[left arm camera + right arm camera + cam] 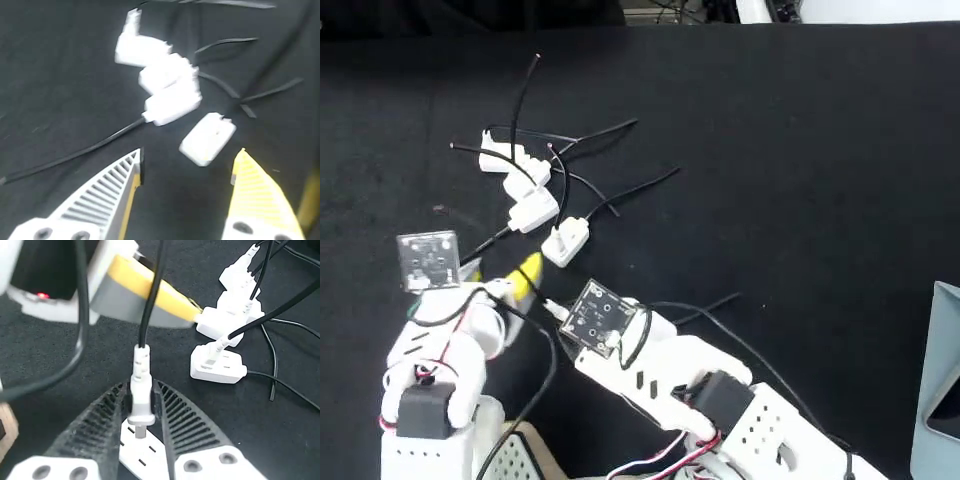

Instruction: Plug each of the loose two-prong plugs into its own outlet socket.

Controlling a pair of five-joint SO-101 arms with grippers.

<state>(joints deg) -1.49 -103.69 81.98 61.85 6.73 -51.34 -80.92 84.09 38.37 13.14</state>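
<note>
My right gripper (141, 407) is shut on a white two-prong plug (140, 390) with a black cord. The plug's prongs point down at a white outlet socket (142, 452) directly beneath, still clear of its slots. In the high view this gripper (560, 314) sits low at centre, mostly under its own camera. My left gripper (187, 175) is open over bare black cloth, and a white socket block (207, 138) lies just ahead of its yellow finger (252, 187). A cluster of white sockets and plugs (532, 190) with black cords lies beyond both grippers.
The left arm's yellow finger (150, 290) crosses close above the right gripper. Loose black cords (620, 195) trail right of the cluster. A grey object (938, 390) stands at the table's right edge. Open black cloth (800, 150) stretches across the far and right side.
</note>
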